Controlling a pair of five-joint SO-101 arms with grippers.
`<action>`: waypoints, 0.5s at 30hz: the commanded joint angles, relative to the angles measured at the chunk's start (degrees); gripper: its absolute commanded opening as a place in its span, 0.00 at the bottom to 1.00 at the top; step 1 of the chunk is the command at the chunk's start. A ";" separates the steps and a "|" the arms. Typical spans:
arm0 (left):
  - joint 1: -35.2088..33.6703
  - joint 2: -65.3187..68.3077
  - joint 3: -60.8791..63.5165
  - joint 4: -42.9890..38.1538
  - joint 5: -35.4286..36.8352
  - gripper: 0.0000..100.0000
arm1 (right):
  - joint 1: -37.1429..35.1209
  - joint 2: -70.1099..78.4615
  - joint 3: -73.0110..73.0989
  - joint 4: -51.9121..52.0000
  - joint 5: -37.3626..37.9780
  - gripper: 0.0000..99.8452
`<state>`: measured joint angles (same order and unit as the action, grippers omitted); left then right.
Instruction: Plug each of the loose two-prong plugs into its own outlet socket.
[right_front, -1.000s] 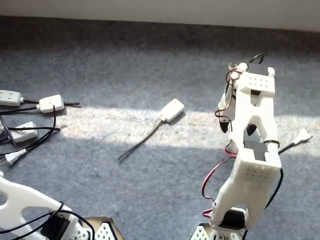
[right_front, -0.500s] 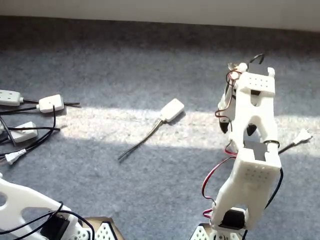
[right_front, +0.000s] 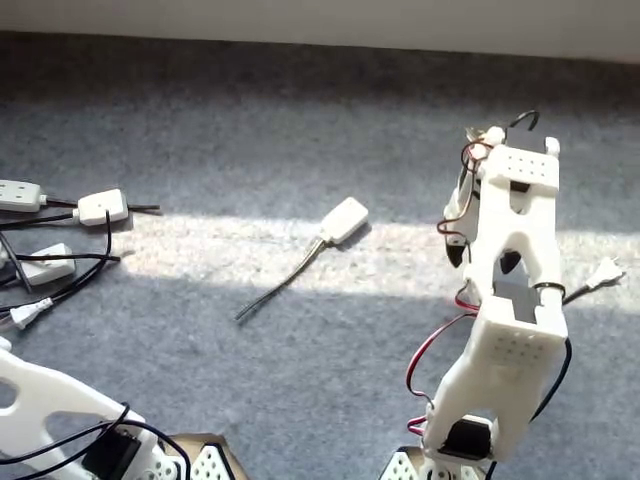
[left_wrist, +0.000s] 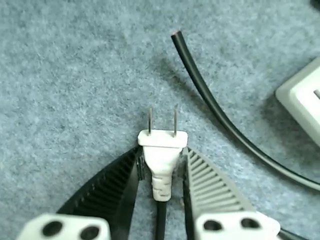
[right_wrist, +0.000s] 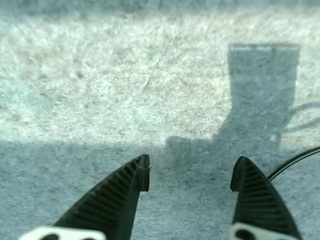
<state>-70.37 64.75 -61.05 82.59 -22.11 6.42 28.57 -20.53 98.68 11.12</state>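
A white two-prong plug (left_wrist: 162, 147) lies on the grey carpet with its prongs pointing away from my left gripper (left_wrist: 162, 160), which is shut on its body. A white outlet socket (left_wrist: 302, 95) and a black cable end (left_wrist: 177, 37) lie just beyond it. My right gripper (right_wrist: 192, 175) hangs open over bare carpet, nothing between its fingers. In the high view, the right arm (right_front: 515, 260) stands at the right, with a loose plug (right_front: 605, 272) beside it. A white socket (right_front: 345, 220) with a cable lies in the middle. More sockets (right_front: 103, 207) and a plug (right_front: 28, 314) sit at the left.
Black cables (right_front: 80, 265) tangle among the left sockets. The left arm's base (right_front: 60, 415) is at the bottom left. A thin black cable (right_wrist: 295, 160) crosses the carpet beside my right gripper. A pale wall edge (right_front: 320, 20) runs along the back.
The right arm has shifted slightly to the right. Nothing else has visibly moved.
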 joint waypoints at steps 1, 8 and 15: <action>1.19 0.75 -0.13 -0.88 -0.62 0.00 | 1.54 -3.74 -0.13 2.15 0.62 0.27; 5.58 -11.47 -0.13 7.65 -0.62 0.01 | 1.71 -3.74 -0.22 2.15 0.62 0.27; 14.29 -28.09 -0.13 15.82 -0.35 0.01 | 1.63 -3.74 -0.40 2.15 0.62 0.27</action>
<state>-62.20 48.48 -60.70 94.02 -22.11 7.65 28.57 -20.53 98.68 11.12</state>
